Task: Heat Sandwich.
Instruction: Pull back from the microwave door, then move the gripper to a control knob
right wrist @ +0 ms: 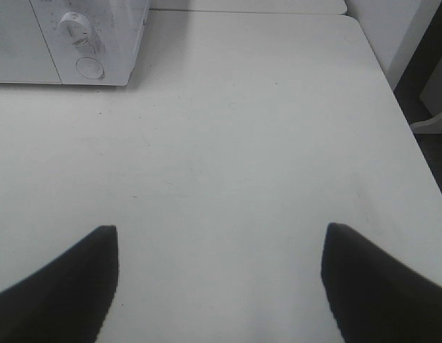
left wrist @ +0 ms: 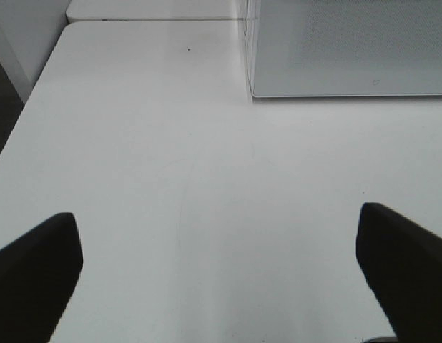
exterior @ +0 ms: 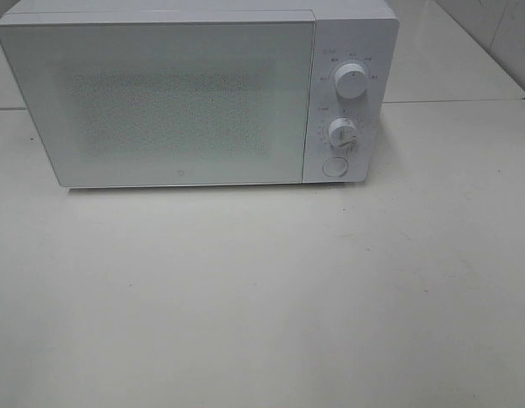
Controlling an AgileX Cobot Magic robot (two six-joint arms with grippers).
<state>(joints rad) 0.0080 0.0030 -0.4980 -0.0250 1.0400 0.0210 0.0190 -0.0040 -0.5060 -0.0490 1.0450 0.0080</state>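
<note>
Overhead, only the shut microwave (exterior: 160, 98) on the desk (exterior: 262, 297) shows; wrist views add left fingers (left wrist: 35, 279) and right fingers (right wrist: 64, 286), both spread apart.

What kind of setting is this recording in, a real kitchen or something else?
Most likely a lab bench staged as a kitchen spot, not a home kitchen: a white microwave with its door shut and two dials stands on a plain white table.
</note>
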